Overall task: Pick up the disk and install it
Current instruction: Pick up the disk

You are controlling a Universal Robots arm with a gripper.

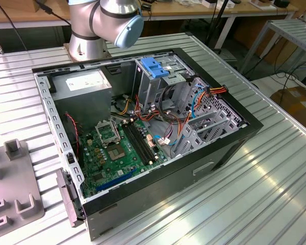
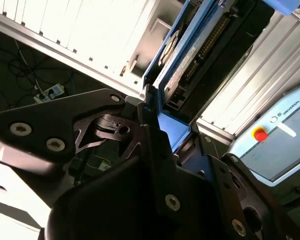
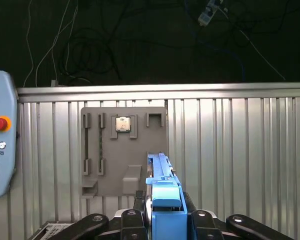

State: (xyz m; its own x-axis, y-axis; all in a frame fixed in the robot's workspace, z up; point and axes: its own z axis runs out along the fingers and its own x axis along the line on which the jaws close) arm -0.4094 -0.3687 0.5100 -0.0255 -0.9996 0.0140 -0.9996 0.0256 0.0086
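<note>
In the exterior view, a flat grey plastic fixture plate lies at eight o'clock on the slatted metal table. The open black tower computer case fills the middle. Inside it, the boxy grey power supply is at ten o'clock, the green motherboard at six and the metal drive cage with its blue plastic latch at one. A tangle of orange, red and blue cables lies at three, just beside the cage.

In both wrist views, the black linkage gripper is pinched on the disk, a flat grey metal hard drive in a bright blue plastic carrier bracket. It holds the drive edge-on over that same fixture plate. I cannot tell whether the drive's far edge is clear of the plate.

- **Twisting or slipping:** the grip bears on the narrow plastic bracket alone, so any knock could turn the drive or let it slip. A drop here could land on the small square processor chip seated in the plate.
- **Snagging:** at the case, the loose cables crowd the cage mouth and could catch the bracket.
- **Jamming:** a slight tilt against the cage rails would wedge the carrier, and the latch could block entry.
</note>
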